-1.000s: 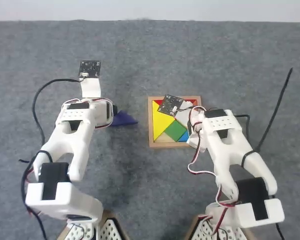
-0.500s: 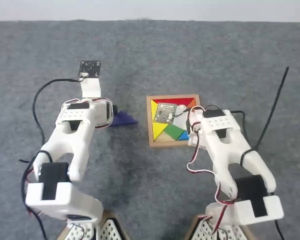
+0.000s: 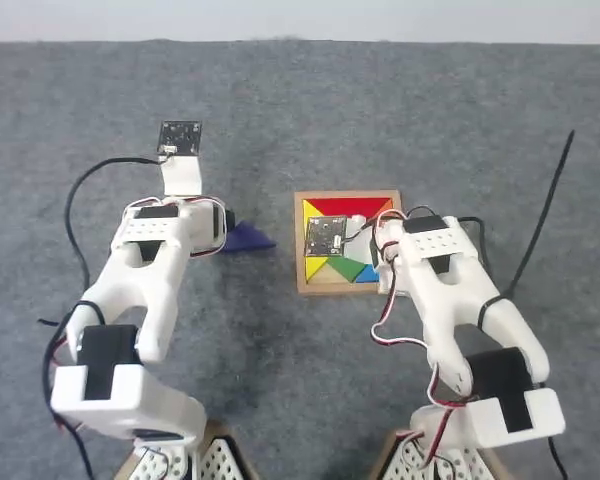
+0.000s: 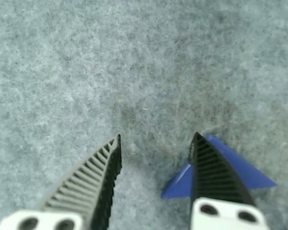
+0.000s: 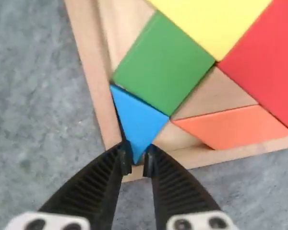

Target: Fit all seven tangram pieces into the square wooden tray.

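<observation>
From where I stand the square wooden tray (image 3: 299, 250) lies on the grey carpet (image 3: 280, 100) a little past the table's middle, toward 3 o'clock; the right arm leans over its 3 o'clock side; the right gripper (image 5: 137, 160) has its fingers pressed onto the tip of a light blue triangle (image 5: 139, 122) that sits inside the tray against the rim; touching that triangle is a green square (image 5: 163, 67), with a yellow piece (image 5: 216, 19), a red piece (image 5: 259, 62) and an orange parallelogram (image 5: 230, 127) beyond; bare wood shows between green and orange; well apart from the tray, at its 9 o'clock, a dark blue triangle (image 3: 248, 238) lies on the carpet; the left gripper (image 4: 157, 143) hangs over it with fingers spread wide, one finger (image 4: 209, 167) covering part of the piece, the other over bare carpet.
</observation>
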### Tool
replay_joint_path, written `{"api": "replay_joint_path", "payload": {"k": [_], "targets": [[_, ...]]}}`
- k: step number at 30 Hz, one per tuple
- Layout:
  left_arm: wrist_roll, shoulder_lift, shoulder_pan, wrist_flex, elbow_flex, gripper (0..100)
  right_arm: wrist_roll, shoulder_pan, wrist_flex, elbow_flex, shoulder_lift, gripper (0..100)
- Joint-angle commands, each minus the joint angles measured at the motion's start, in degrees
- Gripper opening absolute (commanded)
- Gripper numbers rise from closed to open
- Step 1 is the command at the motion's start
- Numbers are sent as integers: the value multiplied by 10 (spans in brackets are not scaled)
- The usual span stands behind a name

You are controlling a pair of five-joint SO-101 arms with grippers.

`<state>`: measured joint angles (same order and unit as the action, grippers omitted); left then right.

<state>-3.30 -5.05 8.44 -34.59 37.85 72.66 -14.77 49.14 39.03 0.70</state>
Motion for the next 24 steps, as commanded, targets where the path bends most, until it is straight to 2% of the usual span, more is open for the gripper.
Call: {"api": "replay_joint_path", "payload": {"k": [1,5,14,19,24], "targets": [[5,6,-4,-4,-24,220,-3,-9,7,-10,-14,9],[5,6,-4,-4,-24,220,-57,-10,9,-42,-13,9],[5,6,-4,-4,-24,220,-120,-11,-15,-74,-12,9],[5,6,-4,-4,-24,220,-129,-13,-22,-71,11,9],[5,6,-4,-4,-25,220,-144,-9,-1,-66,95,9]]}}
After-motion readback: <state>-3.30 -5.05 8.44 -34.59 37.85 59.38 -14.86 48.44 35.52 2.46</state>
